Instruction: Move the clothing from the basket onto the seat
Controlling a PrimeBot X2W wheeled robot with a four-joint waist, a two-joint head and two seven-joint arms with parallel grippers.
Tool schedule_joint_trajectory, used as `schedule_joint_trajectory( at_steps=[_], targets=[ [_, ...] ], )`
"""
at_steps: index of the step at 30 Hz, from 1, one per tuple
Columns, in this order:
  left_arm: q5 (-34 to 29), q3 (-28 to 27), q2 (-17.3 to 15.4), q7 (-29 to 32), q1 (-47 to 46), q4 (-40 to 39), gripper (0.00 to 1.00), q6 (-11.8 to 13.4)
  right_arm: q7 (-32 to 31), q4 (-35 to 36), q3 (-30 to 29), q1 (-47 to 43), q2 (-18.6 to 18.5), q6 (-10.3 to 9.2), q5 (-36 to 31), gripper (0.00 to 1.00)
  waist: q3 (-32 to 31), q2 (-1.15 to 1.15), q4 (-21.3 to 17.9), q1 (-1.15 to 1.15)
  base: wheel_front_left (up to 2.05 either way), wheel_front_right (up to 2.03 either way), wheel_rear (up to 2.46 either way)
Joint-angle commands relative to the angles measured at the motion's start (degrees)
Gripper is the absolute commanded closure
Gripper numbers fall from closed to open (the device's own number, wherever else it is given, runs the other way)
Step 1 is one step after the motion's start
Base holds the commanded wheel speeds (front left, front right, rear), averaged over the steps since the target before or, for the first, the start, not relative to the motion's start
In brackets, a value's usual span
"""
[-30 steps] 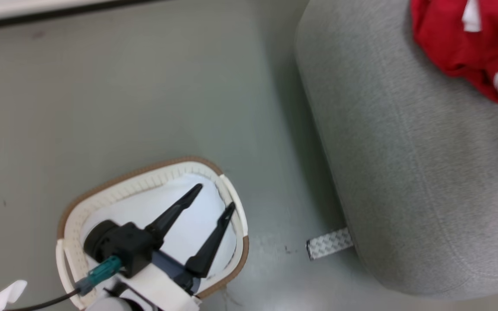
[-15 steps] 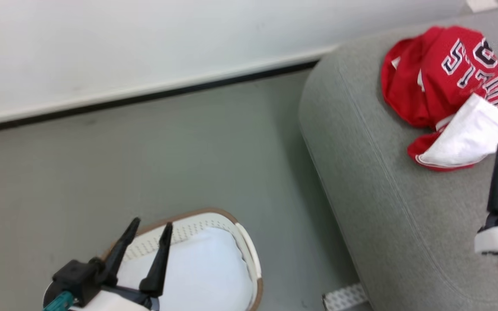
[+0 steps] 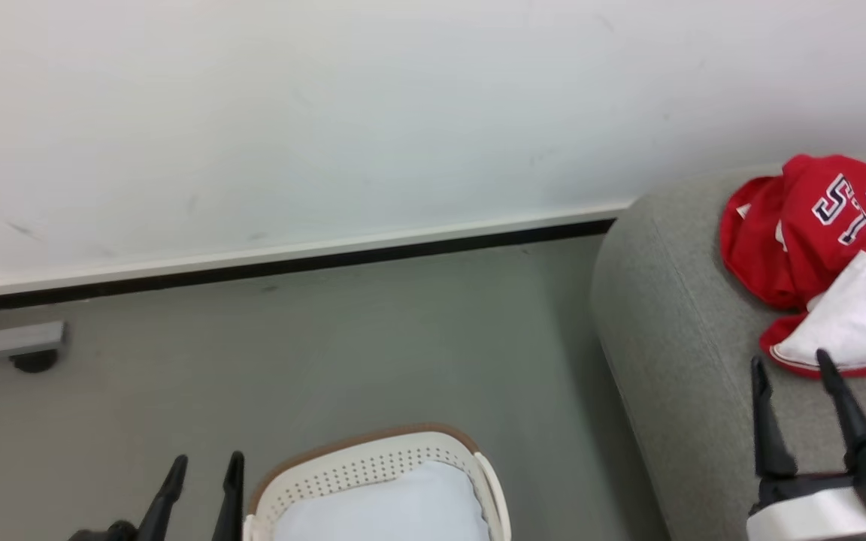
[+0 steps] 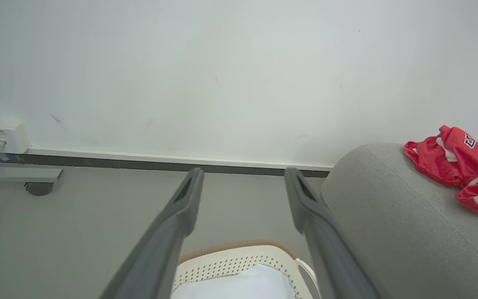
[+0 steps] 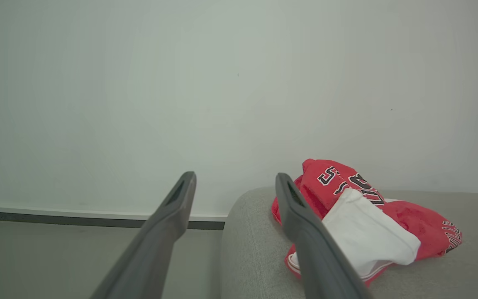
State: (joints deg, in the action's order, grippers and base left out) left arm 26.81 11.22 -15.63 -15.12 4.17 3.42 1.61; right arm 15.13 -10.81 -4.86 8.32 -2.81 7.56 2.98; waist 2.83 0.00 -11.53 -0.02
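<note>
**Both grippers open and empty; jerseys on the seat**

In the head view, the left gripper point(image 3: 206, 472) sits at 7 o'clock, its fingers spread apart and holding nothing, above the floor point(image 3: 373, 330) just beside the basket point(image 3: 373, 467). The basket, at 6 o'clock, holds a pale cloth point(image 3: 384, 515). The seat point(image 3: 673, 353) fills 3 to 5 o'clock. The red jerseys point(image 3: 797, 225) lie bunched on it at 3 o'clock, a white fold showing. The right gripper point(image 3: 790, 368), at 4 o'clock, stands wide apart and empty over the seat, its tips by the jerseys' lower hem. I cannot tell if they touch.
</note>
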Motion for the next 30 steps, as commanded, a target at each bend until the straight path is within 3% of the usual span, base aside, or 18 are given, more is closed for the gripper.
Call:
schedule_joint_trajectory(
  at_steps=[1, 15, 30],
  targets=[
    [-1.41, -1.81, 1.45, -0.01, 1.91, 0.38, 0.0, -0.54, 0.01, -0.59, 1.41, -2.11, -0.14, -0.14, -0.32, 0.0, -2.72, 0.0, 2.68, 0.02, 0.0, 0.0, 0.0],
    [-8.77, -11.37, 8.52, -0.02, 6.86, 1.53, 0.0, -5.52, 0.01, -6.43, 7.56, -6.4, -0.16, -0.14, 3.43, 0.0, -4.7, 0.0, 6.86, 0.02, 0.0, 0.0, 0.0],
    [-11.6, -15.42, 11.67, -0.03, 6.89, 3.06, 0.0, -7.61, 0.01, -8.99, 8.91, -5.63, -0.16, -0.14, 4.42, 0.0, -5.0, 0.0, 7.54, 0.02, 0.0, 0.0, 0.0]
  ],
)
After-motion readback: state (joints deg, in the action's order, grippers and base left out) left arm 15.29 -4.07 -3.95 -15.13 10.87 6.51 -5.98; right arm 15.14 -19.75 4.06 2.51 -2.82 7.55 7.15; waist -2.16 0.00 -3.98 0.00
